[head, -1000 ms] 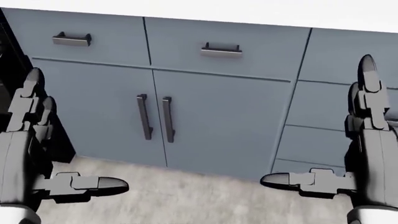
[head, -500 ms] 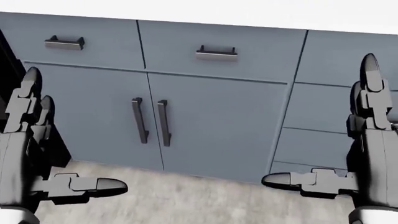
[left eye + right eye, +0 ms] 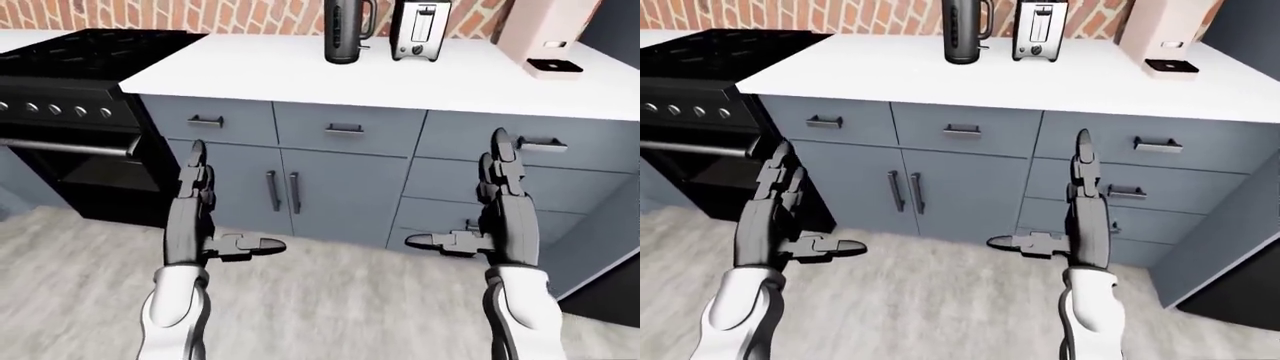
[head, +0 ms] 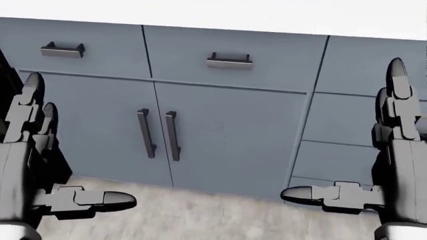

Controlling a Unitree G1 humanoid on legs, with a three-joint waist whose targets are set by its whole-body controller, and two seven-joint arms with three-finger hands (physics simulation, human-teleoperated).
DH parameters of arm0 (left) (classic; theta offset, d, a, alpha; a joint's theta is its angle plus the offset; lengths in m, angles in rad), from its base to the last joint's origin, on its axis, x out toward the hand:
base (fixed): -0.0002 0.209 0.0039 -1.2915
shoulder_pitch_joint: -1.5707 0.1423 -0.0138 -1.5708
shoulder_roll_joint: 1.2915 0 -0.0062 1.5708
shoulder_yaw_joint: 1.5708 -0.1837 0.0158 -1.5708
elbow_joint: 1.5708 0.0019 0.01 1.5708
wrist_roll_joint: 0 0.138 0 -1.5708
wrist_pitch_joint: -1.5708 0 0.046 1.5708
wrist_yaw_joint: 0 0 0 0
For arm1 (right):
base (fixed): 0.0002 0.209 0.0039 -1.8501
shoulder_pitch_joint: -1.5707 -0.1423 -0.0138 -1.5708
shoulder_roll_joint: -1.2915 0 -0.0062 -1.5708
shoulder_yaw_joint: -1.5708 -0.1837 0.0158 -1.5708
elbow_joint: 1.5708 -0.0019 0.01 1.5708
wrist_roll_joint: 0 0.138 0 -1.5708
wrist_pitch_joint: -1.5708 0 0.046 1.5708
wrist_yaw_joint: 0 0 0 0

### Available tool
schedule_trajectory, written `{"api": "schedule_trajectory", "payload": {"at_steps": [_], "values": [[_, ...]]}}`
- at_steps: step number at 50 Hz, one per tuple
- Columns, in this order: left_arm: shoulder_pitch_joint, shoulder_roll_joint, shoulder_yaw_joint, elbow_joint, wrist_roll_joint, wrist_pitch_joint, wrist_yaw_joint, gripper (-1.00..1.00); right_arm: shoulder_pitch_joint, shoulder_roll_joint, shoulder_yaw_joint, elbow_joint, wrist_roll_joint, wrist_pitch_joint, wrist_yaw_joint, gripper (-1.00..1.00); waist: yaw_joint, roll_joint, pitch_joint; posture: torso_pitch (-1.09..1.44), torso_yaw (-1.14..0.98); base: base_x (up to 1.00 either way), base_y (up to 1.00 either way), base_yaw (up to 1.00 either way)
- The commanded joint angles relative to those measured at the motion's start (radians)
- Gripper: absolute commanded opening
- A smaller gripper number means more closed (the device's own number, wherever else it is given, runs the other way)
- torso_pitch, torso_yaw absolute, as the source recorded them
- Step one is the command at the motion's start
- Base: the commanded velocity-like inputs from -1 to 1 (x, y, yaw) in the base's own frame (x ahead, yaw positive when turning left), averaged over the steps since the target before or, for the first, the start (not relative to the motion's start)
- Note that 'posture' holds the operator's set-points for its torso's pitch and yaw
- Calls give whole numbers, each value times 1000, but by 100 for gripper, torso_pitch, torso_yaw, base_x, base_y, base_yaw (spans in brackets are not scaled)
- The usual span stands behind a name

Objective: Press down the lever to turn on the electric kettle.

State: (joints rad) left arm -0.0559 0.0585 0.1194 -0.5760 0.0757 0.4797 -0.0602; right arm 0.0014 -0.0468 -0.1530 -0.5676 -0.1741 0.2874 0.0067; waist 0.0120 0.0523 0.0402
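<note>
White counter (image 3: 300, 75) — dark kettle (image 3: 347, 31), hands apart

The two eye views look from standing height, slightly downward, over the surface (image 3: 400, 75) and cupboard doors (image 3: 300, 195). The head view tilts lower, close on those doors.

Black kettle (image 3: 346, 31) and black stove (image 3: 75, 82), silver toaster (image 3: 418, 30), white countertop (image 3: 400, 79), grey-blue cabinets (image 3: 350, 187), red brick wall (image 3: 250, 15), pale grey floor (image 3: 330, 300), hands shown dark grey.
</note>
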Motion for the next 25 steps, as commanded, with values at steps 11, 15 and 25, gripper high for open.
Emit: {"api": "schedule_trajectory", "payload": {"at_steps": [11,15,25], "values": [[-23,1,-9,-44,-2,-26,-1,100,-20,-11,-18,-51,2,-29,-7,100,-13,-94,-21,0,0,8,0,0],[-23,1,-10,-42,-1,-27,-1,100,-19,-11,-18,-50,3,-30,-8,100,-11,-91,-22,0,0,8,0,0],[-30,3,-7,-37,-2,-26,-3,100,-21,-12,-19,-41,7,-36,-8,100,-10,13,-13,0,0,9,0,0]]}}
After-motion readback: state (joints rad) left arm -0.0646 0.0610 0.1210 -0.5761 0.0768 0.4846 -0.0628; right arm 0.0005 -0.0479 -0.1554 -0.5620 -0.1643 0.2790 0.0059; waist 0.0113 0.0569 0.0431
